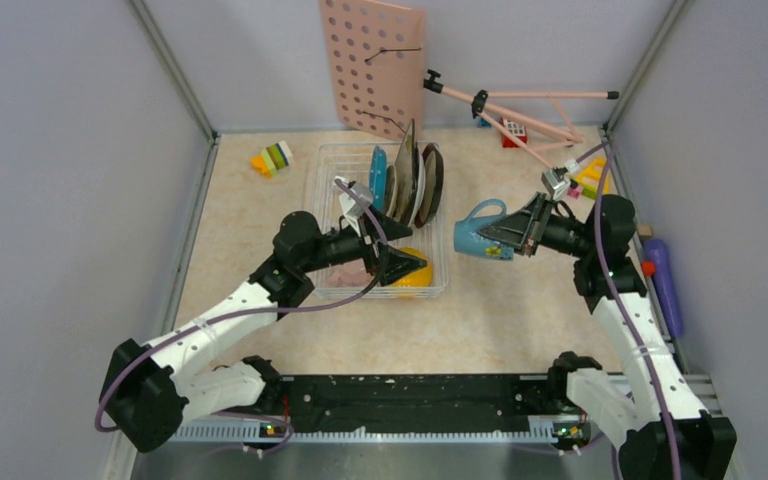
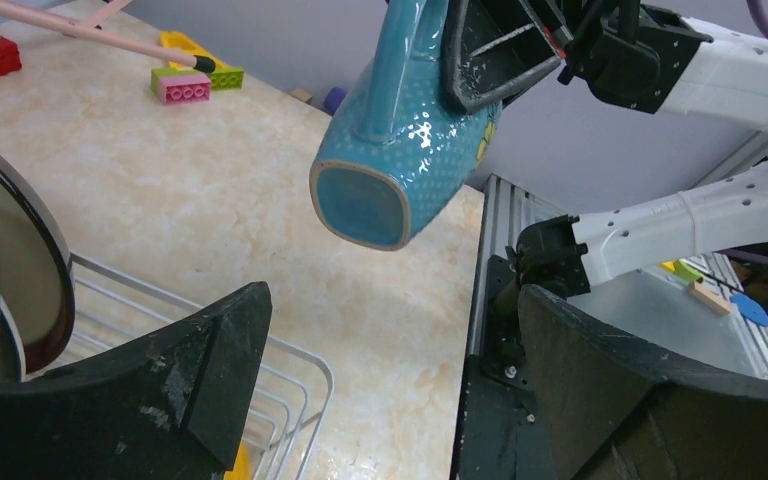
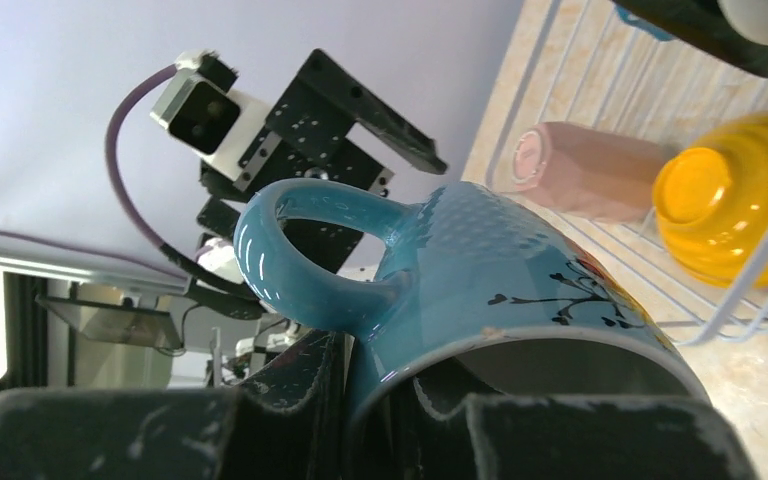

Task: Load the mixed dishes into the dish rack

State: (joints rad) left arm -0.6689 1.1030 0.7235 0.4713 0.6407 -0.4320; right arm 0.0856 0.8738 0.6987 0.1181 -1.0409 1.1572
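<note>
Right gripper [image 1: 518, 236] pinches rim of teal dotted mug [image 1: 478, 232], one finger inside, mug sideways in air just right of dish rack [image 1: 322, 170]; left gripper [image 2: 390, 310] spread wide, empty, over rack's near end; risk: rim pinch slips, or mug clips rack wall or left gripper on entry.

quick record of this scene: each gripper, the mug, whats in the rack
left gripper: open, empty, over the rack's near end
right gripper: shut on the mug's rim
mug: teal, held in the air on its side, right of the rack, base toward it
rack: plates upright at the far end; pink cup and yellow bowl at the near end
</note>
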